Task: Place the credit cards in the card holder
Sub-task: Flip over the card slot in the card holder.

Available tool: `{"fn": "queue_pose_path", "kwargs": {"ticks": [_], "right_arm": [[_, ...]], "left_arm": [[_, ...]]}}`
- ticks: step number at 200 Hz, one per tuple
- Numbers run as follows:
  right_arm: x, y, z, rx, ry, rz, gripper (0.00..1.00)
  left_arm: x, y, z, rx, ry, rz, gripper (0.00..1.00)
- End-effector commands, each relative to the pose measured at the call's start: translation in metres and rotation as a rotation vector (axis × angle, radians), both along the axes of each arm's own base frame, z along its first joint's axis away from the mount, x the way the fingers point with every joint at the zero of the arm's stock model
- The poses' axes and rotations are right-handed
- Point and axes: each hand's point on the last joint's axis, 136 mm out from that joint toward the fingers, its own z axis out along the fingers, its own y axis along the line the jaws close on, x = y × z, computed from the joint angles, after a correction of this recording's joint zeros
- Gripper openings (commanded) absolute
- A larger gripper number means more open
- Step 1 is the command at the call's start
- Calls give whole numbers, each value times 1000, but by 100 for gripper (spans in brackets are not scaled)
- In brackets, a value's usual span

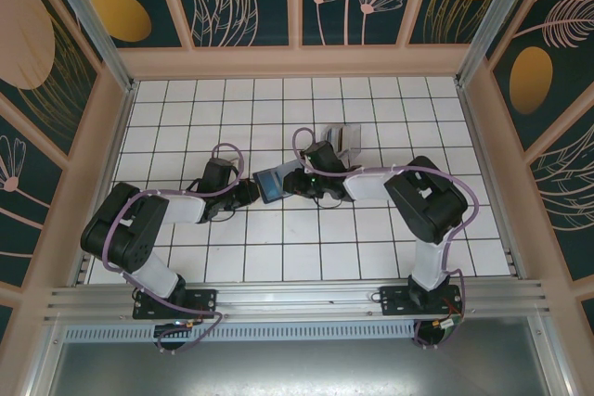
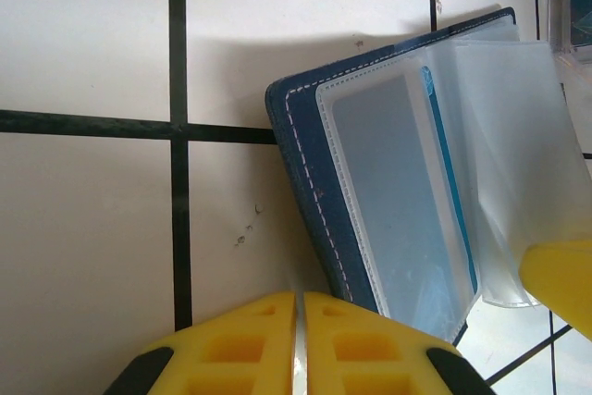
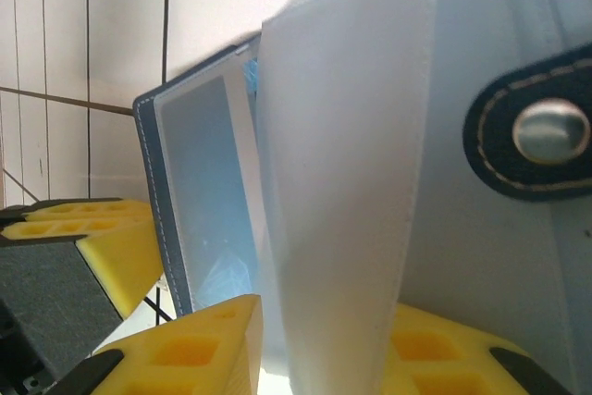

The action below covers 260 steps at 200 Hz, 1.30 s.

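The card holder [image 1: 272, 183] lies open on the tiles mid-table, its navy cover [image 2: 310, 164] stitched in white and its clear plastic pockets fanned up. My left gripper [image 1: 251, 194] is shut, its tips [image 2: 300, 316] against the holder's near corner with nothing between them. My right gripper [image 1: 299, 181] is open [image 3: 328, 312], with a raised plastic pocket leaf [image 3: 342, 182] standing between its fingers. The holder's snap tab [image 3: 546, 131] shows at the right. The credit cards [image 1: 342, 139], grey and silver, lie just beyond the right gripper.
White tiled floor [image 1: 278, 108] with dark grout, walled by a pale frame [image 1: 297, 60] with patterned panels. One right-gripper finger [image 2: 560, 284] sits at the pocket leaf's edge. The left fingers [image 3: 102, 228] sit beside the holder's cover.
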Motion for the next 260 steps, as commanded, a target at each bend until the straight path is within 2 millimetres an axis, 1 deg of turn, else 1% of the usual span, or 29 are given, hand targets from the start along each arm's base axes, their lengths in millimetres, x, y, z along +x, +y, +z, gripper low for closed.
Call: {"fn": "queue_pose_path", "kwargs": {"ticks": [1, 19, 52, 80, 99, 132, 157, 177, 207, 236, 260], "right_arm": [[-2, 7, -6, -18, 6, 38, 31], [-1, 7, -9, -34, -1, 42, 31], [-1, 4, -15, -69, -7, 52, 28], [0, 5, -13, -74, -14, 61, 25], [0, 5, -13, -76, -14, 67, 25], [-2, 5, -13, -81, -8, 78, 29], [-4, 2, -16, -101, -6, 80, 29], [-5, -1, -18, -120, -9, 85, 25], [-4, -2, -14, -168, -38, 115, 17], [0, -3, -8, -216, -73, 133, 14], [2, -3, -6, -284, -110, 151, 11]], "left_arm": [[-27, 11, -29, 57, 114, -10, 13], [-28, 7, -30, 31, 129, -20, 13], [-26, 9, -27, 25, 122, -9, 13], [-24, 14, -24, 29, 115, 0, 13], [-24, 15, -24, 28, 117, 3, 13], [-25, 17, -25, 26, 116, 9, 14], [-25, 18, -25, 26, 118, 11, 14], [-26, 19, -26, 27, 119, 13, 13], [-25, 20, -25, 25, 117, 17, 14], [-23, 19, -23, 21, 111, 17, 14], [-21, 20, -21, 10, 108, 20, 14]]}}
